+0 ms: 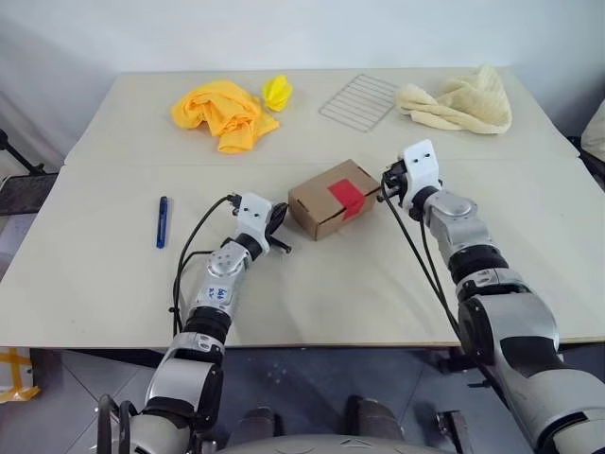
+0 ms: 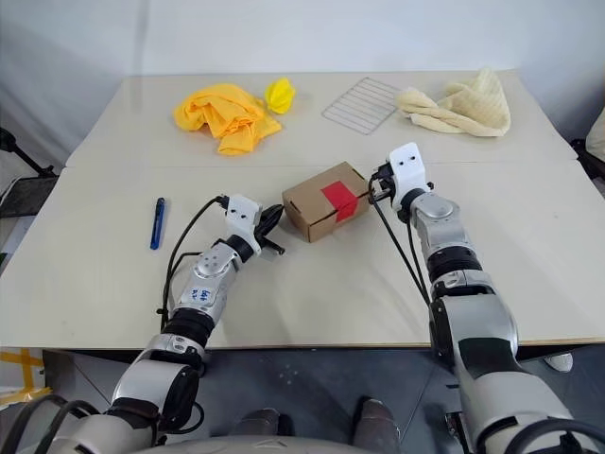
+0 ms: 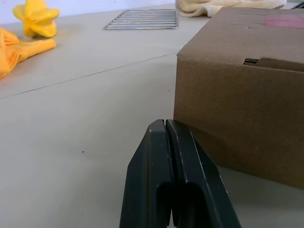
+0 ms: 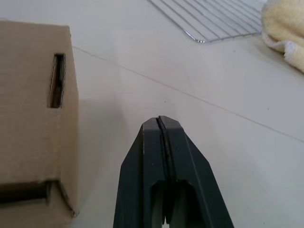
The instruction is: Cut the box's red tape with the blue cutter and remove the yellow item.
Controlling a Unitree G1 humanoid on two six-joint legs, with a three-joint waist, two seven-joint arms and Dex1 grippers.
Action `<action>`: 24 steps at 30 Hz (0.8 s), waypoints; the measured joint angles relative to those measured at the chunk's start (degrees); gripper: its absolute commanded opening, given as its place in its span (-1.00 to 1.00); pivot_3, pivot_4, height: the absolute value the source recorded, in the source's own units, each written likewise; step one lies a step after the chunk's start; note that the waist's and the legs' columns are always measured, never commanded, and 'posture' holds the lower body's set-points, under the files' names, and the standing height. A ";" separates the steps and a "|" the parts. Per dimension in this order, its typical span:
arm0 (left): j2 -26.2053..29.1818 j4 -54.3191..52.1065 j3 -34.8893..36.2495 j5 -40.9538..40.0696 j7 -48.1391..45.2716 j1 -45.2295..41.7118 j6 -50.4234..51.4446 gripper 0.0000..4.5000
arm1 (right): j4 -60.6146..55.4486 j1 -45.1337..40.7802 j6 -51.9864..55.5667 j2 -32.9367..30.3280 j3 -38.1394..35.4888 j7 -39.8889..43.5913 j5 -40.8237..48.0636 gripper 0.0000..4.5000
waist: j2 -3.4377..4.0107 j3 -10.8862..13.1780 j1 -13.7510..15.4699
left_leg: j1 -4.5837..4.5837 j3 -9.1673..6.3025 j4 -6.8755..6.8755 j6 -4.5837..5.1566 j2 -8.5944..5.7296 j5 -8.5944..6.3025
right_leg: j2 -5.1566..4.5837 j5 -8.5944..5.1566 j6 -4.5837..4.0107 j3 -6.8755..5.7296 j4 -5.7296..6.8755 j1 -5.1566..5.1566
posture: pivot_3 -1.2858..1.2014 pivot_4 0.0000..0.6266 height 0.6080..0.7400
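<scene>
Sitting on the pale counter between two closed, empty grippers, left gripper and right gripper, the small brown cardboard box keeps its red tape uncut because the slim blue cutter lies untouched well apart.

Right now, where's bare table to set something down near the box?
Bare stretches: between the blue cutter and the left end effector, and the near edge in front of the box. Crowded: the far edge, with orange cloth, wire rack and towel.
</scene>
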 measured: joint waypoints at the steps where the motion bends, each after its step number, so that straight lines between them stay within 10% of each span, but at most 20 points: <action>1: 0.00 0.06 -0.03 -0.21 -0.88 -0.02 0.00 -0.97 | -0.89 0.60 0.12 -0.15 -0.02 0.53 0.06 -1.00 | 0.00 0.00 0.00 | 0.00 0.00 0.00 0.00 0.00 0.00 | 0.00 0.00 0.00 0.00 0.00 0.00 | 0.03 -0.52 1.00; 24: -2.00 -16.34 -4.30 -4.04 -18.40 5.67 15.63 -0.97 | -0.21 -2.92 -3.77 1.16 1.92 0.24 -4.29 -1.00 | 0.00 0.00 -1.46 | -0.86 0.09 0.49 0.00 0.01 0.00 | 0.00 0.00 0.00 0.10 0.29 -0.82 | 0.03 -0.52 1.00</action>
